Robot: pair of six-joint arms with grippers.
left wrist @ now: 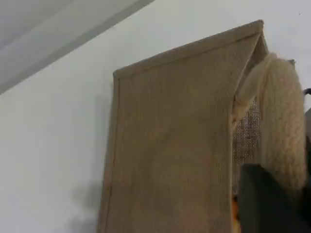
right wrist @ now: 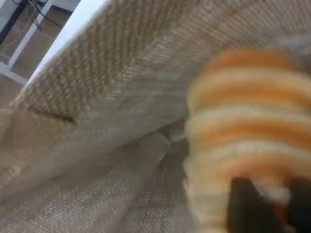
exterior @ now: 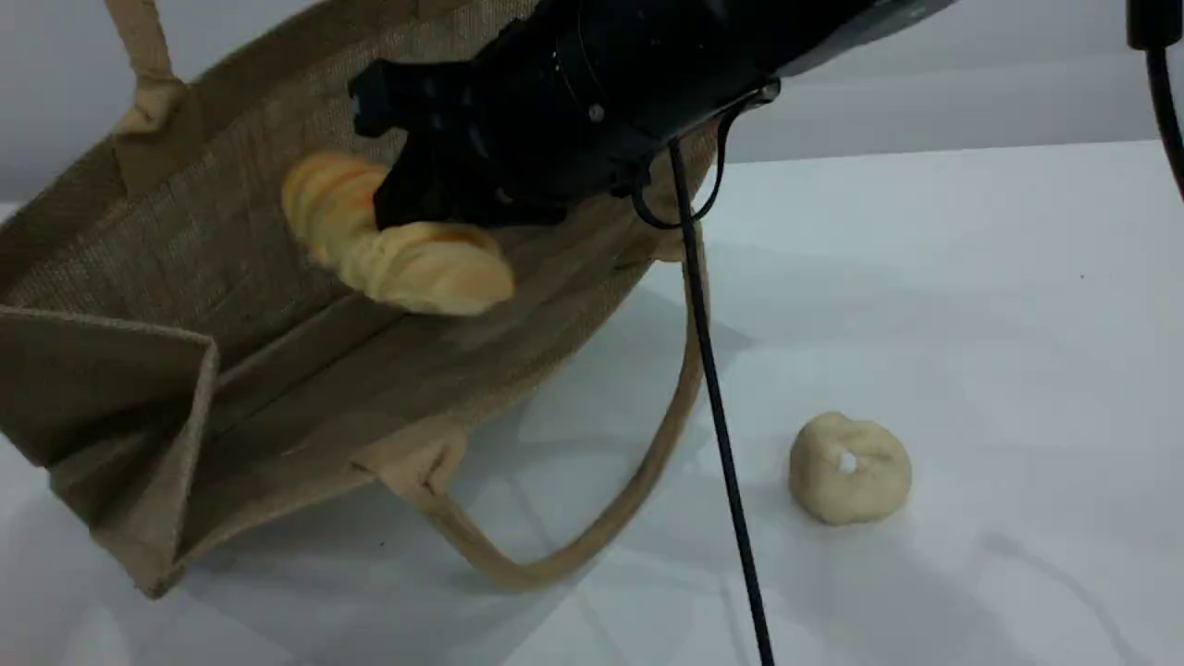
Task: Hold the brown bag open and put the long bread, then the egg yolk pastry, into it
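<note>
White table, brown bag [exterior: 277, 305] propped open at left.
My right gripper [exterior: 435, 217] held the long bread [exterior: 407, 259] inside; its jaw state I couldn't tell.

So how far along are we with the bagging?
The brown bag lies tipped with its mouth held open, the left claw shut on its upper handle. In hand: the right claw has the long bread inside the mouth. Left: the egg yolk pastry, on the table.

Slanted overview (wrist views bag-close)
</note>
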